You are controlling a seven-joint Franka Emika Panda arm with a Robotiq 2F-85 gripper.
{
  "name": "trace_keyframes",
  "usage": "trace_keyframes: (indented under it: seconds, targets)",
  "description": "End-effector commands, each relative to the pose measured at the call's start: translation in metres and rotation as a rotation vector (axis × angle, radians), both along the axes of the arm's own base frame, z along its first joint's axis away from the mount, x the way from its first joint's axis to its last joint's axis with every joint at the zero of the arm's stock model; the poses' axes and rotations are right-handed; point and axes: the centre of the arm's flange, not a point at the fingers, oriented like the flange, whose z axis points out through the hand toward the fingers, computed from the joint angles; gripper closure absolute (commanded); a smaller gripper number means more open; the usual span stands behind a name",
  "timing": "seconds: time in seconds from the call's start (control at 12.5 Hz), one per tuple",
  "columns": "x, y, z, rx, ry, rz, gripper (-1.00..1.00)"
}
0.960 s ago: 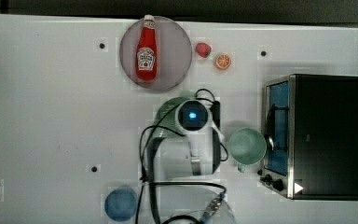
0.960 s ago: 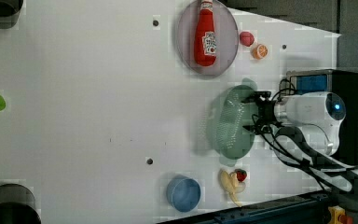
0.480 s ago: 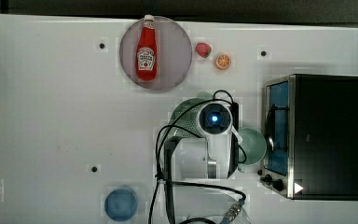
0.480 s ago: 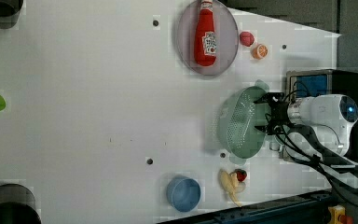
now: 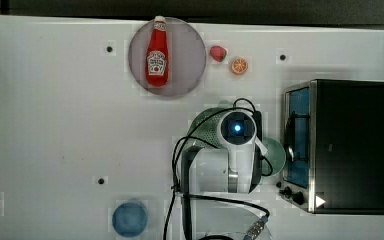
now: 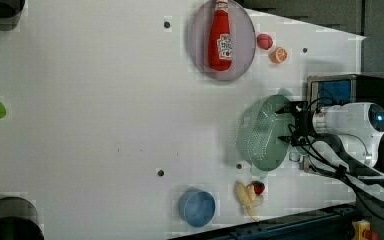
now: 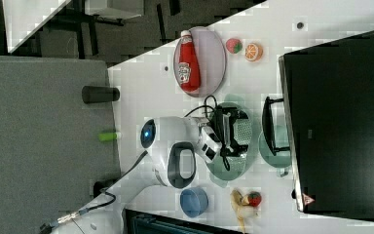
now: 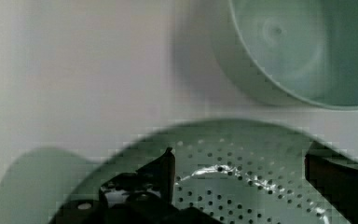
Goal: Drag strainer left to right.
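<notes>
Desk (image 5: 55, 125) white. Going left to right in the top view: blue bowl (image 5: 129, 218) near the bottom edge, then a round grey plate (image 5: 190, 55) up top with a ketchup bottle (image 5: 157, 57) lying on it. Just to the top view's right of the plate, a strawberry (image 5: 218, 53) and an orange half (image 5: 239, 65).

Strainer (image 5: 206, 125) sits mid-desk, to the top view's right of centre, mostly covered by the arm's wrist. In the left view the strainer (image 6: 260, 135) is clearer: pale mint oval, perforated bottom, small rim handles. Toy banana with a red piece (image 6: 250, 195) lies just below it there.

Pincer (image 6: 288, 123) is over the strainer's far edge in the left view, jaws spread wide, nothing between them. Wrist view agrees: the two dark fingers (image 8: 165, 170) stand well apart inside the strainer bowl (image 8: 242, 186), over the holes. Cannot tell if a fingertip touches the plastic.

Next, in the top view, a mint mug (image 5: 276, 156), just beside the strainer; wrist view shows a strip of bare desk between mug (image 8: 289, 51) and strainer rim. Furthest to the top view's right, a black toaster oven (image 5: 350, 145), door facing the mug.
</notes>
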Motion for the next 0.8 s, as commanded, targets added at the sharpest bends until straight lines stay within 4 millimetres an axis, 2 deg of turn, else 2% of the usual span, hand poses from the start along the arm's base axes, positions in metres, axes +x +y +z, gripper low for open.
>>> trace_keyframes:
  seconds: [0.08, 0.32, 0.56, 0.8]
  targets:
    - [0.011, 0.029, 0.032, 0.024, -0.018, 0.298, -1.00]
    - [0.022, 0.043, 0.102, 0.012, -0.079, 0.635, -1.00]
    - [0.020, 0.050, 0.185, -0.001, -0.101, 0.659, -1.00]
    - [0.000, 0.072, 0.271, 0.019, -0.072, 0.651, -1.00]
